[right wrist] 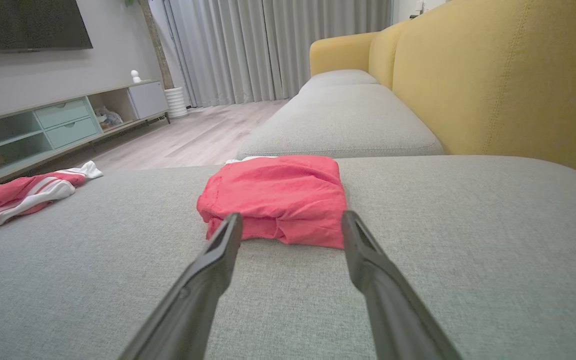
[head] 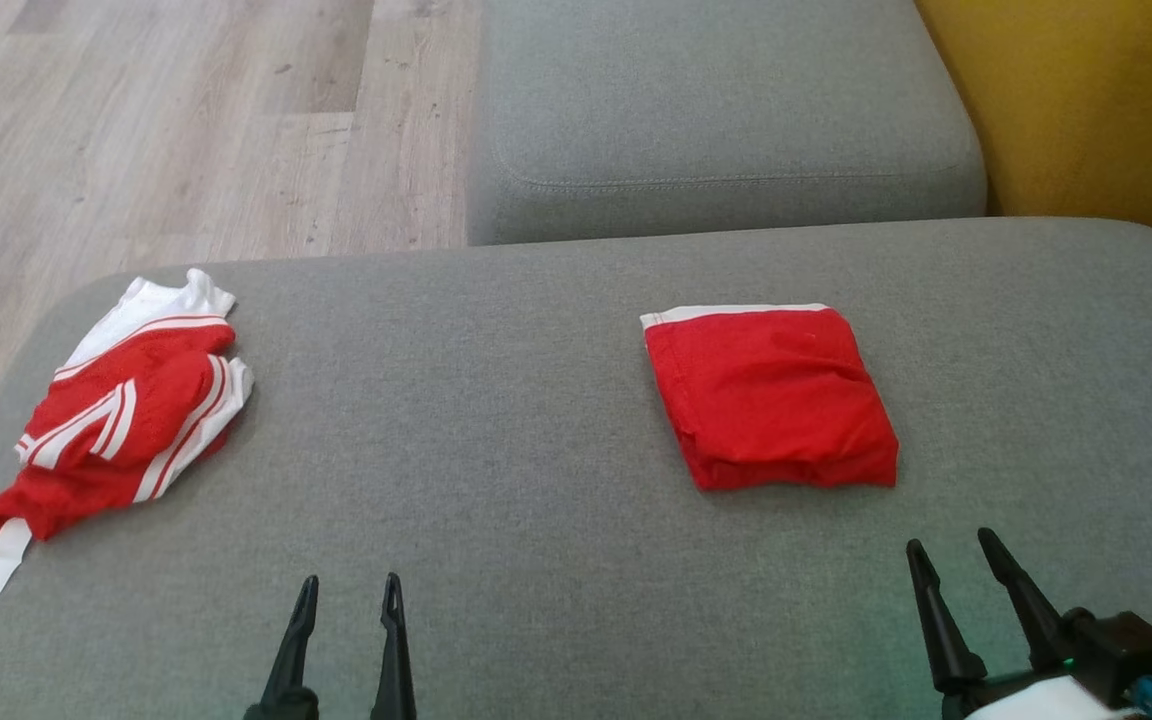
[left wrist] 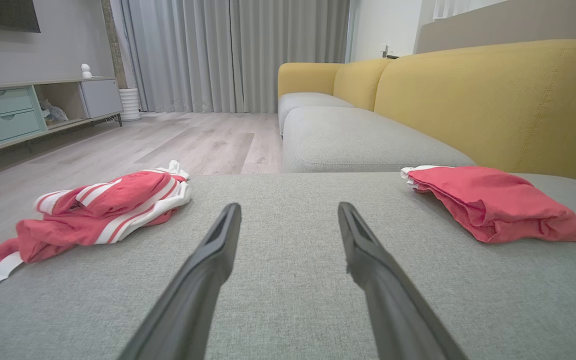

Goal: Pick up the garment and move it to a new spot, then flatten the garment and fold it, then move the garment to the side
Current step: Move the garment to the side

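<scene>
Hovering low over the grey sofa seat point(head: 536, 420), the left gripper point(head: 352, 580) and right gripper point(head: 950, 540) point forward, fingers spread wide and empty. Just ahead of the right one lies the folded garment point(head: 771, 400), a neat red square with one white edge; a crumpled red-and-white striped garment point(head: 126, 420) sits at the seat's far-left edge.

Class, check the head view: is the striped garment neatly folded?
No, the striped garment lies crumpled in a loose heap near the left edge of the cushion.
</scene>
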Tool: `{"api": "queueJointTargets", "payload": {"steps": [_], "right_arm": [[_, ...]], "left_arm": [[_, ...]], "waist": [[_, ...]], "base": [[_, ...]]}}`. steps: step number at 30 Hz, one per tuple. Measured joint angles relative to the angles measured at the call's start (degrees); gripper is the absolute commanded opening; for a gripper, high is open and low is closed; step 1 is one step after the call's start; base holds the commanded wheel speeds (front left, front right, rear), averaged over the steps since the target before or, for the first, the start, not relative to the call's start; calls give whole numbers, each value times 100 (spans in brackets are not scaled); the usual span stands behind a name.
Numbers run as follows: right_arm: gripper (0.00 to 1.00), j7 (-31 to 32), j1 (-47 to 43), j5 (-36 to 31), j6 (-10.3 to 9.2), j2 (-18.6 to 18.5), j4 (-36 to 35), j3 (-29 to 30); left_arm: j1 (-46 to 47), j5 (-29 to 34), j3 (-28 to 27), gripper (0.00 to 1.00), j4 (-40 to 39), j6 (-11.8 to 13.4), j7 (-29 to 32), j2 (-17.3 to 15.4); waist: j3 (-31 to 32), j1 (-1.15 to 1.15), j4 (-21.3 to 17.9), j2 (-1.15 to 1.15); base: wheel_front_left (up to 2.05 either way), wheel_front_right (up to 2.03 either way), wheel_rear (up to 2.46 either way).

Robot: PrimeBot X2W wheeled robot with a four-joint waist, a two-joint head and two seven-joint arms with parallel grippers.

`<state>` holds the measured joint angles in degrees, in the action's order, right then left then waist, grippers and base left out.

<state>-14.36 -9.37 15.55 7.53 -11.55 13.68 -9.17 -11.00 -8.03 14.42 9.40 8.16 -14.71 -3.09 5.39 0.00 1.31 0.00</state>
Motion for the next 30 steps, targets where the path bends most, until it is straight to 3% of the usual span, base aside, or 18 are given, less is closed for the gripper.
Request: {"api": "queueJointTargets", "payload": {"steps": [30], "right_arm": [[100,0,41,-93,0,92,124,92]], "left_arm": [[4,1,56,100,-63,-2,0,1]], "waist": [[-191,0,11,0]], "base": [[0,0,0]]}}
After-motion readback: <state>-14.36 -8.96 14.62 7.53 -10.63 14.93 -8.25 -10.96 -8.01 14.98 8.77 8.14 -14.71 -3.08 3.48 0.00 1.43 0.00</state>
